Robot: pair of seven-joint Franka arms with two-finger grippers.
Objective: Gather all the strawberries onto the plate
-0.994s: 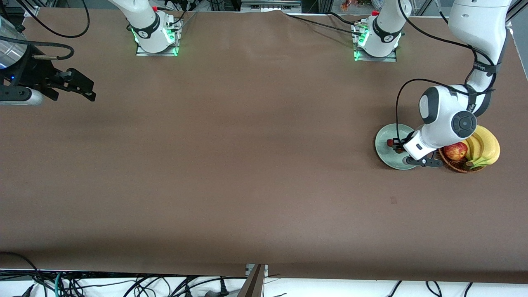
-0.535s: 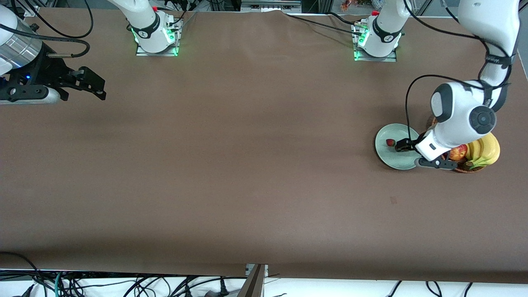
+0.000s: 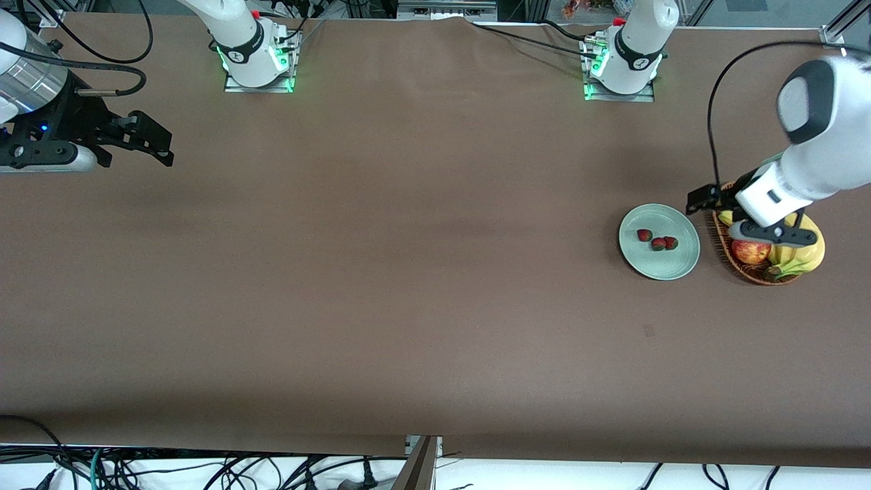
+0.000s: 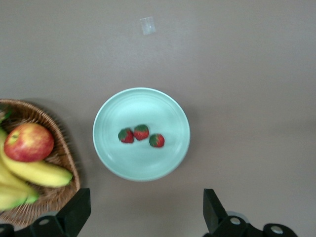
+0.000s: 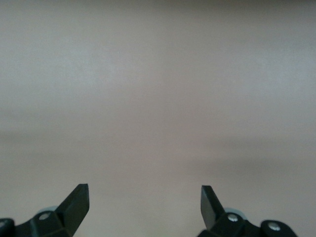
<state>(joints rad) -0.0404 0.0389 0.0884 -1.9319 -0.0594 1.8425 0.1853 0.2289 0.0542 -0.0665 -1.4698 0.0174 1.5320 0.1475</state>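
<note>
Three strawberries [image 3: 658, 243] lie close together in the middle of the pale mint-green plate [image 3: 656, 267], which sits toward the left arm's end of the table. The left wrist view shows the same strawberries [image 4: 141, 132] on the plate [image 4: 143, 165] from above. My left gripper [image 3: 704, 199] hangs open and empty in the air over the gap between plate and basket; its fingertips [image 4: 79, 207] frame bare table beside the plate. Over the right arm's end of the table my right gripper [image 3: 158, 141] waits, open, with only bare table between its fingers [image 5: 79, 197].
A brown wicker basket [image 3: 721, 239] stands right beside the plate, holding a red apple [image 3: 750, 252] and bananas [image 3: 808, 253]. The left wrist view shows the basket [image 4: 52, 121], apple [image 4: 28, 142] and bananas [image 4: 42, 173] too. Brown cloth covers the table.
My left gripper opened, left a strawberry on the plate beside the other two, then rose and pulled back toward the basket. The right gripper shifted slightly inward early on and has since stayed still.
</note>
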